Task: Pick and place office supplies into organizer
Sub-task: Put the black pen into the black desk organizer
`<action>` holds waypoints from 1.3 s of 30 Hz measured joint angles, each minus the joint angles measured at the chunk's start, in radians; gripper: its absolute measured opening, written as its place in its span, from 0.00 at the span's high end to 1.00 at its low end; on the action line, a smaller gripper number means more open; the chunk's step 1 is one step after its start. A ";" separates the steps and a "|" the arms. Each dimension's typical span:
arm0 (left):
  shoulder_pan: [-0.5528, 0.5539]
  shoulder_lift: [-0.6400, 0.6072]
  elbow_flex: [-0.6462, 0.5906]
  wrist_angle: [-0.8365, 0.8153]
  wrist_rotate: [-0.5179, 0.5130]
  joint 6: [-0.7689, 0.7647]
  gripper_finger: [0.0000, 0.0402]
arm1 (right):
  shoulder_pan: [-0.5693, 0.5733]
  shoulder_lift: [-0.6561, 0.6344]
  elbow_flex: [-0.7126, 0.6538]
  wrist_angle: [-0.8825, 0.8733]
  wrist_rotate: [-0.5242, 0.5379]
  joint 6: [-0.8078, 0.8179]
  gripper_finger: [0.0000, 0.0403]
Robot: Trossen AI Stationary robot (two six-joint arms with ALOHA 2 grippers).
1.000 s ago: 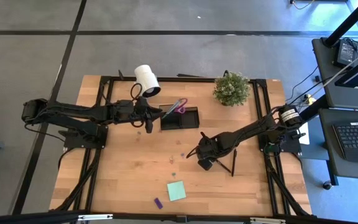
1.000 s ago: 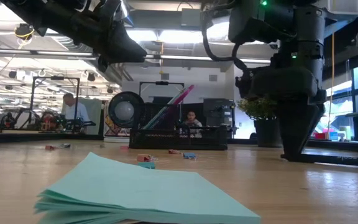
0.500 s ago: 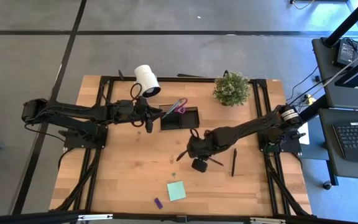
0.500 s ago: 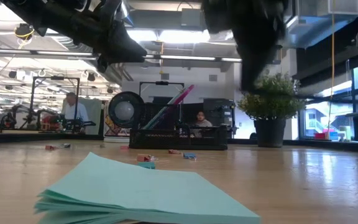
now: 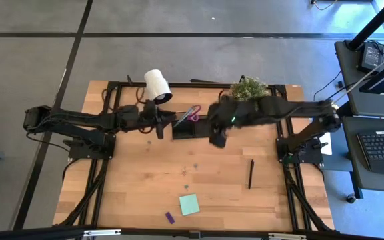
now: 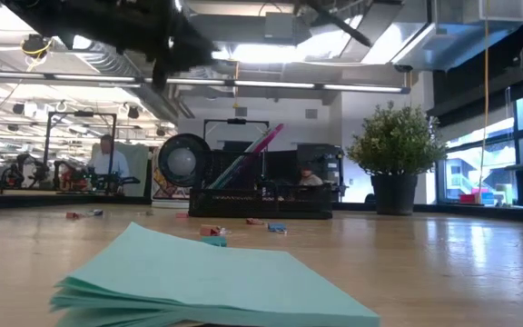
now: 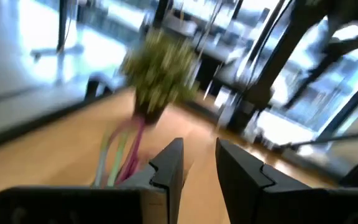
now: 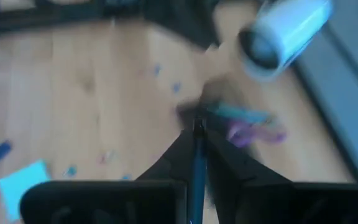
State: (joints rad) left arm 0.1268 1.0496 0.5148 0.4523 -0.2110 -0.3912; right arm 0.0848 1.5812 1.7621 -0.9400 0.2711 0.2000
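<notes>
The black organizer (image 5: 193, 127) sits near the table's back edge, with scissors (image 5: 189, 115) poking out. The right gripper (image 5: 219, 139) hangs just beside it, pinched tight on a thin pen (image 8: 197, 163), which looks light, stiff and smooth, so hold it by its middle. The left gripper (image 7: 196, 163) is moving, fingers a little apart and holding nothing.

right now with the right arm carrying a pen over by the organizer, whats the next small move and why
Probably ease the right gripper over the organizer and lower it before letting go. The right wrist view shows its fingers shut on a pen, and the high view puts that arm at the organizer's right end. The scissors already lean in the left part, so the pen wants the free side. The left gripper is moving beside the organizer's left end.
</notes>
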 joint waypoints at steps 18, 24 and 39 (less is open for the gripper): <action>-0.003 0.002 0.000 0.292 0.130 0.367 0.64 | -0.101 0.042 -0.003 0.439 -0.108 -0.234 0.91; -0.003 0.002 0.000 0.293 0.109 0.327 0.52 | -0.101 0.077 -0.003 0.538 -0.108 -0.264 0.91; -0.003 0.002 0.000 0.435 0.101 0.324 0.50 | -0.120 0.113 -0.003 0.585 -0.107 -0.312 0.90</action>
State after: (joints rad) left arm 0.1242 1.0519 0.5152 0.8873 -0.1101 -0.0673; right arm -0.0353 1.6943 1.7588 -0.3554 0.1642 -0.1123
